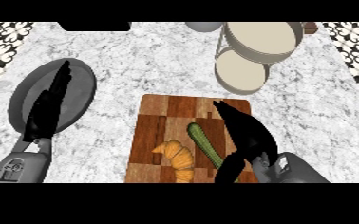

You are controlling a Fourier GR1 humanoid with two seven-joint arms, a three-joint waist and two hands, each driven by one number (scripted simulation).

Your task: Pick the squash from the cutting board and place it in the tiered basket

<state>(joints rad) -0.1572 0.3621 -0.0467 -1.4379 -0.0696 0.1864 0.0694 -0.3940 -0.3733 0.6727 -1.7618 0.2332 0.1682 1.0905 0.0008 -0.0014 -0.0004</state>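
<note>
The squash is seen on the cutting board, right of the board's middle. Its long axis is slanted from the board's far left toward its near right. The right hand is held just right of it above the board, fingers straight, thumb apart, nothing pinched. The left hand, straight-fingered, is kept well left of the board, so the right is judged nearer. The tiered basket is placed beyond the board's far right corner.

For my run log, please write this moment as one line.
right hand open beside squash | squash on cutting board | left hand resting open
</note>
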